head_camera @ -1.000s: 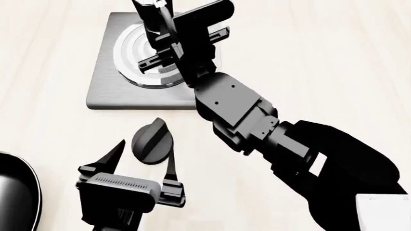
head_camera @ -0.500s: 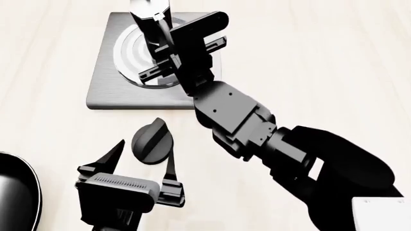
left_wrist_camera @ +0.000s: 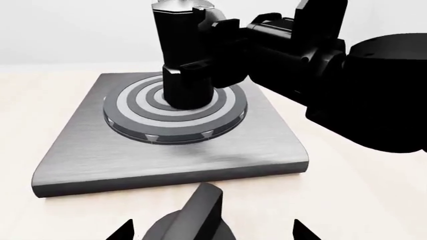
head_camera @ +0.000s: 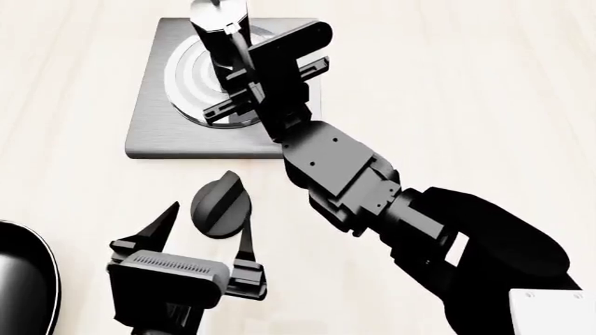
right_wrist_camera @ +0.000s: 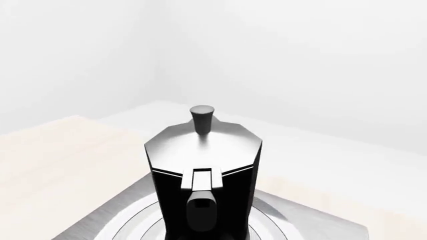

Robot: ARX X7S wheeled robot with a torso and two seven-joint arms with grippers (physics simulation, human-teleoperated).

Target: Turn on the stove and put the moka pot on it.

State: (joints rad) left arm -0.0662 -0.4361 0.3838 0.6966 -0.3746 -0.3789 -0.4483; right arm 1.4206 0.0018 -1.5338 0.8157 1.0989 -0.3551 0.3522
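We look down on a pale, light-wood table point(head_camera: 484, 84) carrying three things directly on its surface. The stove point(head_camera: 153, 132), a square grey metal plate with concentric burner rings, lies flat toward the far side. Its separate black ridged knob point(head_camera: 220, 206) rests on the wood just in front of the plate, apart from its edge. A black frying pan point(head_camera: 24, 279) sits at our near left, cut off by the frame.

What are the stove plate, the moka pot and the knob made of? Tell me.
Stove plate: looks like brushed grey metal, with faint streaks and a soft sheen.
Moka pot: polished silver metal lid reflecting light; glossy black body and handle, possibly painted metal or plastic.
Knob: matte black, likely plastic; the render leaves it open.
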